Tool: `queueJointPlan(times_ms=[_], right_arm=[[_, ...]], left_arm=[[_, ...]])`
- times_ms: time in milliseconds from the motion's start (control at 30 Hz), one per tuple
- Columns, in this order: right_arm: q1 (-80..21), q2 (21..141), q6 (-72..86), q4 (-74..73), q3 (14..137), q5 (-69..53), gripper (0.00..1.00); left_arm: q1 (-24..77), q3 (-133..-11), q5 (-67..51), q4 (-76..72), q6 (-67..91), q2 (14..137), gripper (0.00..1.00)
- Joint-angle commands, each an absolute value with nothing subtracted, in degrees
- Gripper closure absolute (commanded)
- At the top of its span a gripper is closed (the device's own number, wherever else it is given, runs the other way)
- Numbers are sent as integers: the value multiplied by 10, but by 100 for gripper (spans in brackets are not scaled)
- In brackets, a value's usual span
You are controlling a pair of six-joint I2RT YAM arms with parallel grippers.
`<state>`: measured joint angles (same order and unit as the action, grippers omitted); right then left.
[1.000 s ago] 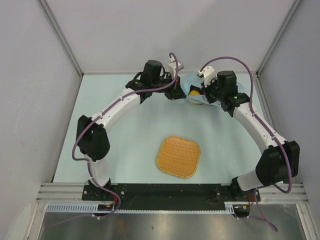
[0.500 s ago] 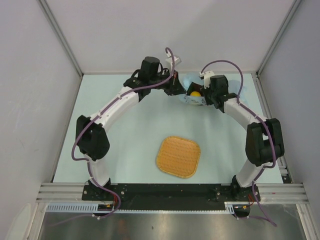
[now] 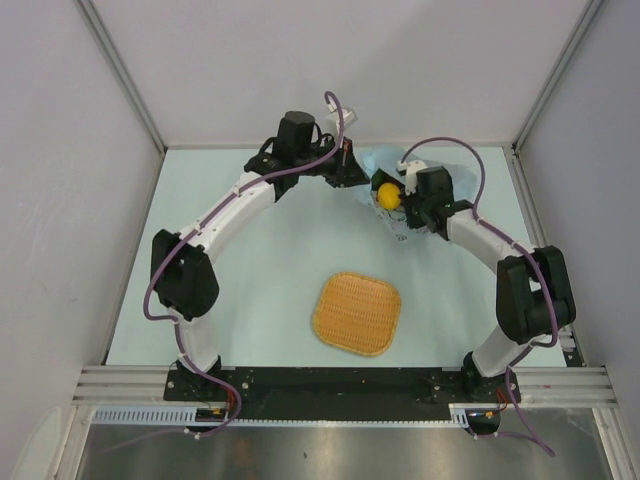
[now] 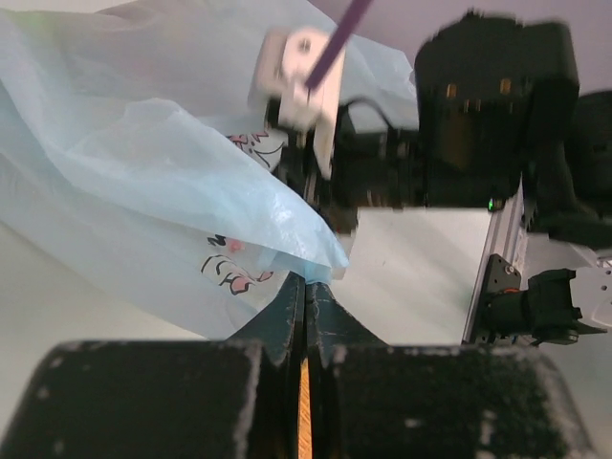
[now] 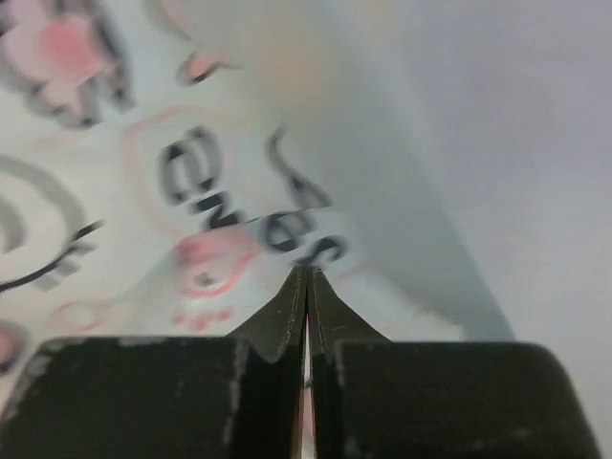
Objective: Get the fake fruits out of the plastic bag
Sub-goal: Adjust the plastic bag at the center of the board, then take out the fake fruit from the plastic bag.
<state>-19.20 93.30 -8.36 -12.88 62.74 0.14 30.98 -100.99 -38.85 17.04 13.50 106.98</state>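
Left tool (image 4: pixel 305 283) and right tool (image 5: pixel 306 273) pinch bag (image 4: pixel 143 172)

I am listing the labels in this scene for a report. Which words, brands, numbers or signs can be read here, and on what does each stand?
Nothing can be quoted with certainty.
plastic bag, right wrist view: dark capital letters among pink marks, too blurred and slanted to read.
Same bag, left wrist view: dark and pink print, more drawing than letters, unreadable.
orange tray: no text.

crinkled pale blue plastic bag (image 3: pixel 398 220), far centre, yellow fruit (image 3: pixel 388 196) inside
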Motion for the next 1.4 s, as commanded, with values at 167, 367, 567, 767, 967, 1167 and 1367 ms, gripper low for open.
queueJointPlan(times_ms=[167, 367, 567, 767, 967, 1167, 1367], right_arm=[[-130, 982, -103, -81, 736, 18, 90], [-106, 1012, -122, -33, 762, 67, 89], [-105, 1052, -132, -33, 830, 39, 84], [-120, 1099, -118, -43, 877, -14, 43], [-134, 1152, -113, -46, 935, -16, 31], [-139, 1229, -105, -64, 1015, -9, 19], [-155, 1260, -104, -76, 1030, -1, 15]], left_arm=[[305, -1031, -403, 155, 138, 1068, 100], [306, -1038, -405, 151, 134, 1074, 99], [306, -1050, -402, 166, 119, 1075, 89], [296, -1056, -396, 186, 99, 1066, 52], [285, -1034, -389, 197, 86, 1051, 40], [285, -999, -371, 207, 63, 1028, 37], [281, -989, -359, 218, 45, 1013, 36]])
